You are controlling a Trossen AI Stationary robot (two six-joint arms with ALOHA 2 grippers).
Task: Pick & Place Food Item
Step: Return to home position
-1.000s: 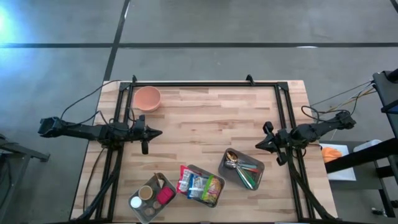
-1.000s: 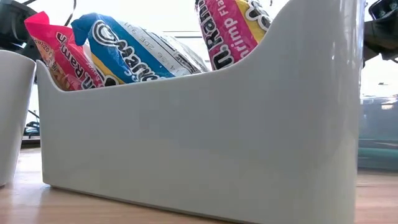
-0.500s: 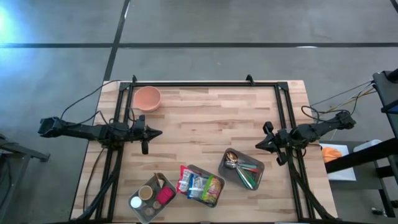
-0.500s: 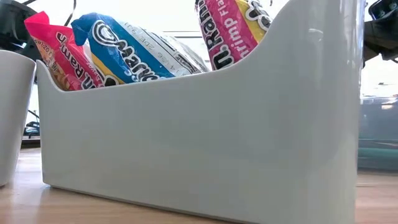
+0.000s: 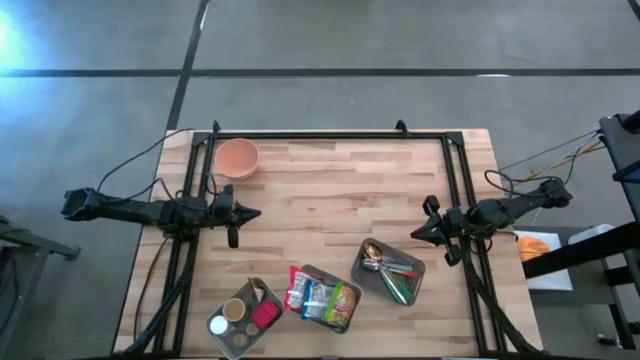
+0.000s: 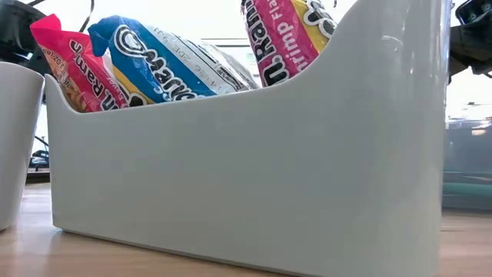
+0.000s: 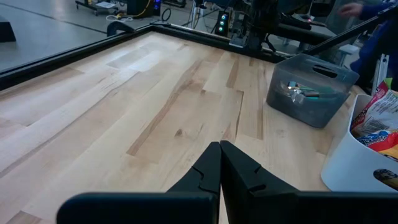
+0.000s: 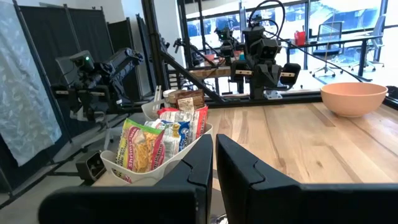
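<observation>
Several ramen packets point(image 5: 320, 297) stand upright in a white bin point(image 5: 345, 318) near the table's near edge; the low view shows the bin's wall point(image 6: 246, 169) close up with the packets point(image 6: 161, 65) sticking out above it. A salmon bowl point(image 5: 237, 158) sits at the far left of the table. My left gripper point(image 5: 256, 213) is shut at the table's left side, above the wood, holding nothing. My right gripper point(image 5: 415, 233) is shut at the right side, also holding nothing. In the right wrist view the packets point(image 8: 163, 138) and the bowl point(image 8: 353, 98) both show.
A grey bin point(image 5: 388, 272) with spoons and utensils stands at the near right. A bin with jars and lids point(image 5: 243, 317) stands at the near left. A black frame point(image 5: 330, 135) runs along the table's far and side edges. Bare wood point(image 5: 340, 200) lies between the arms.
</observation>
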